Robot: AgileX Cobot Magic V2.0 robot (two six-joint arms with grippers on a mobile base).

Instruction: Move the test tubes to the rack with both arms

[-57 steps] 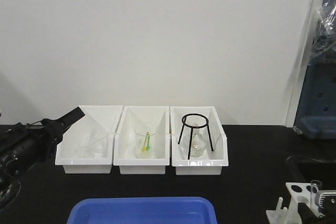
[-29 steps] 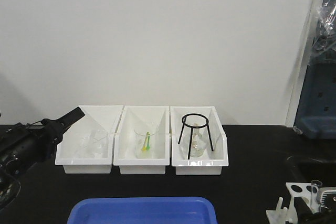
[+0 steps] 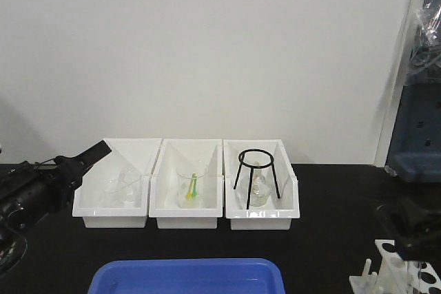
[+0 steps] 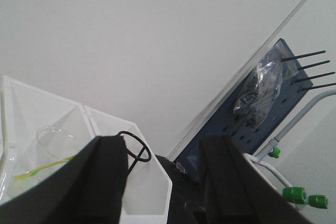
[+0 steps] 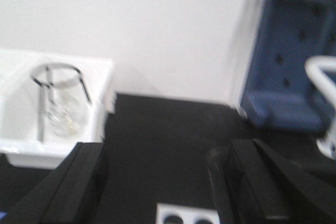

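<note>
The black worktop (image 3: 331,239) carries three white bins (image 3: 187,182) in a row at its middle, with a blue tray (image 3: 186,277) at 6 o'clock of them on the near edge. No brand, label or writing can be read on anything.

The left arm (image 3: 31,191) lies at 9 o'clock, and its left tool (image 4: 163,174) shows two dark fingers spread wide with nothing between them. The right bin holds a black ring stand (image 3: 256,170) over a clear flask.

The white rack (image 3: 400,273) sits at 4 o'clock, at the frame's lower right corner, its round holes facing up. The right tool (image 5: 157,187) hangs just above it, blurred, fingers parted and gripping nothing. A clear test tube stands in the rack.
</note>
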